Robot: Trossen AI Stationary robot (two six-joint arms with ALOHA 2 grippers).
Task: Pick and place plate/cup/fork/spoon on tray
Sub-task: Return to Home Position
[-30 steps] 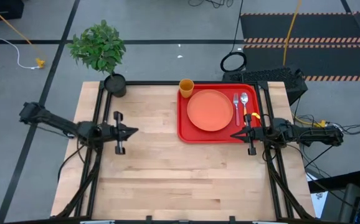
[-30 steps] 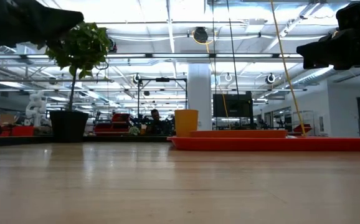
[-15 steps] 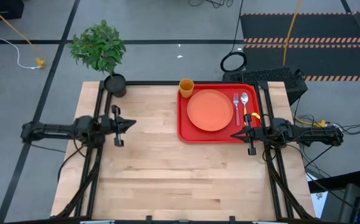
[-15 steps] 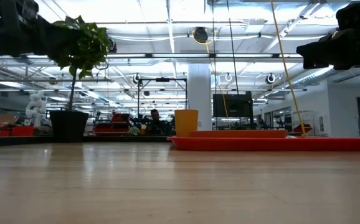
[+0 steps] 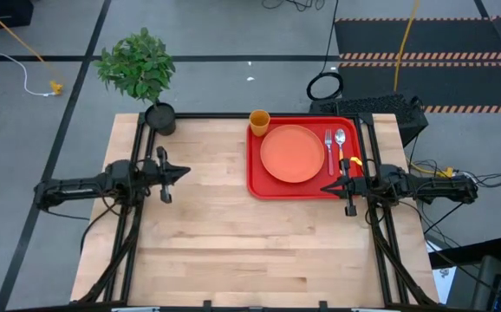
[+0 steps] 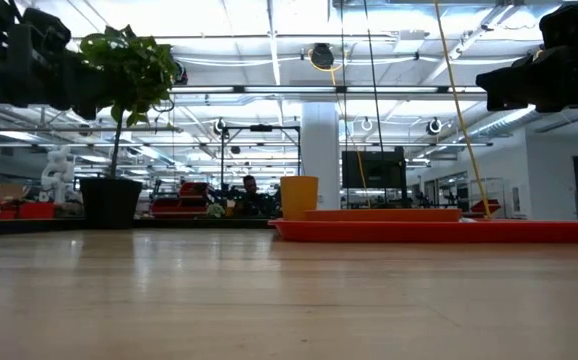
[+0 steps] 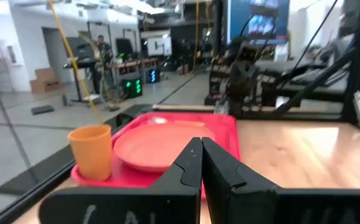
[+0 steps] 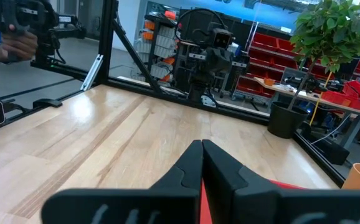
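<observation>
The red tray [image 5: 259, 178] lies at the table's far right. On it rest the salmon-orange plate [image 5: 291, 153], the amber cup [image 5: 259, 121] at the far left corner, the fork [image 5: 328, 149] and the spoon [image 5: 341, 143] side by side to the right of the plate. The tray, plate [image 7: 161, 146] and cup [image 7: 91, 151] also show in the left wrist view. My left gripper [image 5: 184, 173] is shut and empty above the table's left part. My right gripper [image 5: 325, 186] is shut and empty above the tray's near right corner.
A potted green plant [image 5: 146, 78] in a black pot stands at the table's far left corner. Bare wooden table [image 5: 233, 251] fills the middle and near side. A person's hand [image 8: 9, 43] shows in the room beyond the table.
My left arm has swung so that it lies level across the table's left edge; its gripper has moved slightly toward the far side and stays shut.
</observation>
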